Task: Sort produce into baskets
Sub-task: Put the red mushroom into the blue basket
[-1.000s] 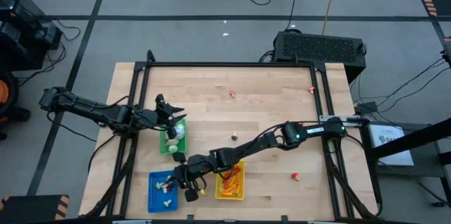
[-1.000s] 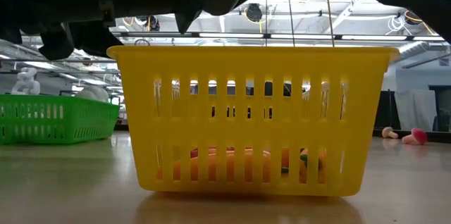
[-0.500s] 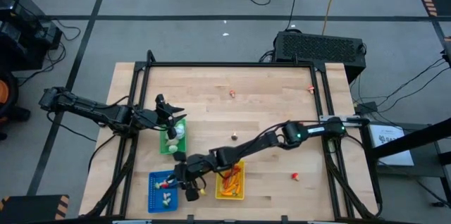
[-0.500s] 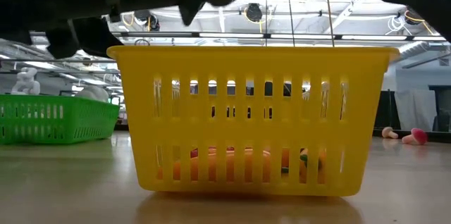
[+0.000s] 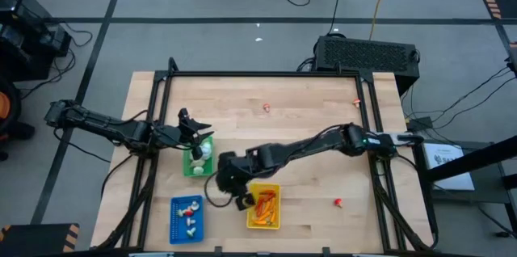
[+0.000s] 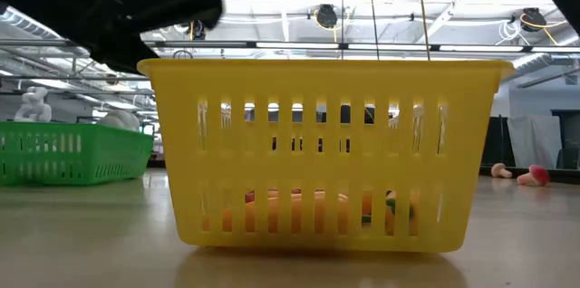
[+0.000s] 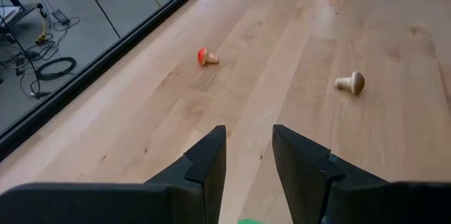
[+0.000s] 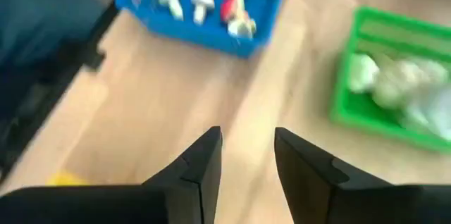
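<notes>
- Your right arm is reaching in from the right edge of the worktop (image 5: 323, 99), stretched low across the middle, its right pincer (image 5: 229, 183) hanging over bare wood between the green basket (image 5: 196, 162) and the yellow basket (image 5: 264, 205).
- Its two dark fingers (image 8: 201, 164) are standing slightly parted, nothing between them, nothing touched.
- Your left arm is lying along the left side, the left pincer (image 5: 198, 140) poised at the green basket's far end, fingers (image 7: 204, 164) a little apart and empty.
- White bulbs are filling the green basket; carrots (image 5: 262, 204) are lying in the yellow one; small mushroom pieces are sitting in the blue basket (image 5: 187, 217).
- Loose pieces are lying scattered: a brown mushroom (image 7: 351, 82) and a few red ones (image 7: 206, 57).
</notes>
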Tool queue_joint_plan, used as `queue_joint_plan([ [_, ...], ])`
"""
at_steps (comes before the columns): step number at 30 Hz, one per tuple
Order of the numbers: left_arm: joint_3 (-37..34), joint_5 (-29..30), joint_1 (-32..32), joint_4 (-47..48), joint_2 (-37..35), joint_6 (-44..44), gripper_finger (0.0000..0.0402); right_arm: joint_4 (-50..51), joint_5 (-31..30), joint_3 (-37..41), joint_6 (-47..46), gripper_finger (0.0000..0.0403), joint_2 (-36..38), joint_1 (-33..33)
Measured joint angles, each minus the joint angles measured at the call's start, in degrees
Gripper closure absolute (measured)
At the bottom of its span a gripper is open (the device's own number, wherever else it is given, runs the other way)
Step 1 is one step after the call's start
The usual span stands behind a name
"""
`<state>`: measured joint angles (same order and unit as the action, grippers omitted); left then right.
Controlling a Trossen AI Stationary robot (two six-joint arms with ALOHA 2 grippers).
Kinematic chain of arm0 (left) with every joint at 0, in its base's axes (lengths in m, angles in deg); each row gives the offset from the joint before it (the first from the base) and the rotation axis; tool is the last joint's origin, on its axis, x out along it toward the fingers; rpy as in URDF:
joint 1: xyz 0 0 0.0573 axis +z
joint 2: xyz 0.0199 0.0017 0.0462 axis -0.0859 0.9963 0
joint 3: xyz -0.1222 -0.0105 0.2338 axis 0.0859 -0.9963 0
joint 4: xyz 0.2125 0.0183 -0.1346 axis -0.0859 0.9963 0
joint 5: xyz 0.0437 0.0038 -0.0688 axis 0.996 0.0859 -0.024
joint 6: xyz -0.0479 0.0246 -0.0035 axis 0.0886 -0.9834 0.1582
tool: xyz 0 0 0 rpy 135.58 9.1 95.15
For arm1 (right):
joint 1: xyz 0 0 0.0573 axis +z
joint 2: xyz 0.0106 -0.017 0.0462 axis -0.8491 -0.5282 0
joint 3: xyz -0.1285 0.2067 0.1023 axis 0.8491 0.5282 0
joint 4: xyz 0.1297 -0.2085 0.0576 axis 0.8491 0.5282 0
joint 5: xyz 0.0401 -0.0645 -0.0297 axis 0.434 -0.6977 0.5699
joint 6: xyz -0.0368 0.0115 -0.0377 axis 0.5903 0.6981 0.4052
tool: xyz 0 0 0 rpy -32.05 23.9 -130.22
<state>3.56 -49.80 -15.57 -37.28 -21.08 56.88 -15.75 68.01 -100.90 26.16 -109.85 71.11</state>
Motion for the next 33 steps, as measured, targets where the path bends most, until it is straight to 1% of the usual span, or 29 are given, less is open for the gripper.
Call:
queue_joint_plan([
  [7,0.00,0.00,0.00,-0.02,0.00,0.56,0.0276,18.98,0.06,0.00,6.89,0.0280,6.59,-4.44],
  [11,0.00,-0.52,0.00,0.10,0.00,1.11,0.0276,28.47,-0.02,0.00,8.10,0.0280,7.42,-8.80],
  [13,0.00,-0.64,0.00,0.63,0.00,2.16,0.0276,31.43,-0.02,0.06,9.00,0.0280,7.42,-11.27],
  [17,0.00,-0.62,0.16,5.40,0.00,8.21,0.0276,32.15,-0.02,0.69,11.28,0.0280,7.53,-16.82],
  [20,0.00,1.63,0.91,10.82,0.00,12.34,0.0276,31.31,-0.03,0.83,11.64,0.0280,7.53,-21.75],
  [23,0.00,6.68,1.68,15.37,0.00,16.20,0.0276,30.37,-0.02,0.81,10.34,0.0280,7.25,-26.71],
  [26,0.00,13.34,2.76,21.12,0.00,23.30,0.0276,30.01,0.02,0.87,9.03,0.0280,5.58,-31.03],
  [27,0.00,14.37,3.10,23.29,-0.02,25.51,0.0276,29.71,0.06,1.19,9.00,0.0280,4.86,-32.07],
  [30,0.00,14.28,3.71,28.11,-0.02,28.52,0.0276,28.11,0.25,2.73,9.42,0.0280,3.38,-34.37],
  [33,-0.65,13.99,3.77,28.67,-0.02,28.98,0.0276,25.63,0.22,5.16,11.34,0.0280,2.84,-35.44],
])
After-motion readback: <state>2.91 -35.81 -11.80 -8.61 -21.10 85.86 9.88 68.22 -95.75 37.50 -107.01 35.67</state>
